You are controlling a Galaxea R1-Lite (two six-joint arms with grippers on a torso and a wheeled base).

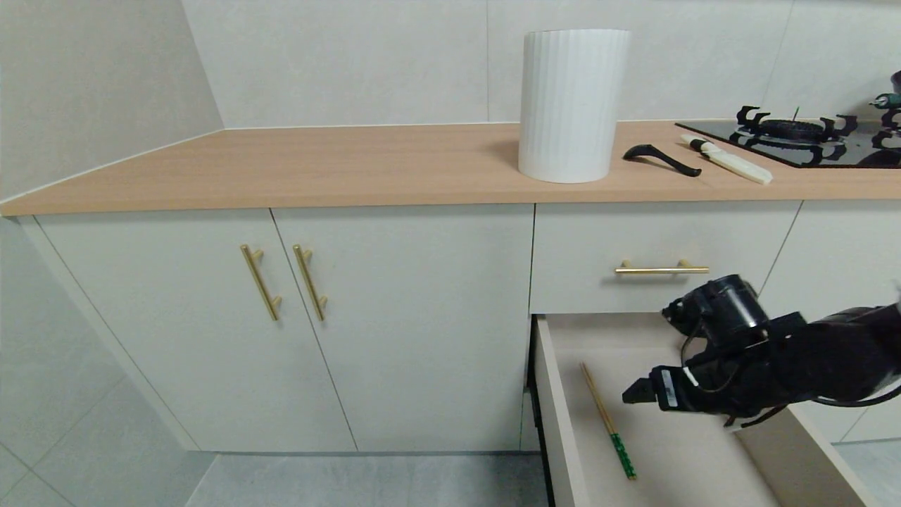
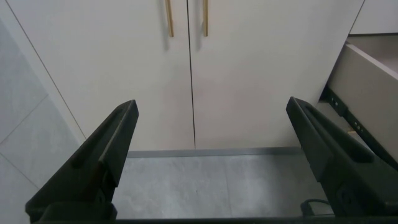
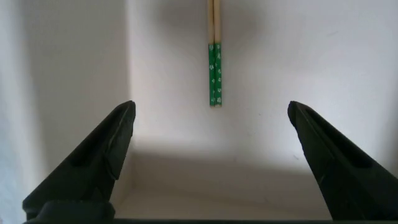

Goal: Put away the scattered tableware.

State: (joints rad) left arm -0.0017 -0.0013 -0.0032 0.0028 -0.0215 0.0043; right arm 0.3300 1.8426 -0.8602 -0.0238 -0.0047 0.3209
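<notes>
Chopsticks [image 1: 609, 422] lie as a pair on the floor of the open drawer [image 1: 556, 394], near its left wall, green ends toward the robot. R tool [image 1: 628, 394] hangs over the drawer just beside them, fingers spread wide, nothing between them. L tool [image 2: 211, 107] sits low in front of the cabinet doors [image 2: 249, 74], also spread and empty.

Left to do, by my read: black spoon [image 1: 662, 159] and pale-handled knife [image 1: 728, 160]. Both are on the table [image 1: 352, 165], near each other, betw. the ribbed white canister [image 1: 571, 105] and the hob [image 1: 795, 137].

Risks from here:
- R arm is down in the drawer opening, w/ the upper drawer's brass handle [image 1: 662, 268] and the table edge above it. Lifting straight up w/o backing out first could clip either.
- Spoon lies close to the canister, so a wide approach from that side could nudge or tip the canister.
- Spoon and knife are near each other. Spread fingers coming down could catch both, or shove one toward the hob.
- Spoon handle looks thin and curved, prob. slippery. An off-centre pinch may let it swing or drop en route.
- Releasing the next item on top of the chopsticks could scatter them. Better to aim for the bare drawer floor to their right.
</notes>
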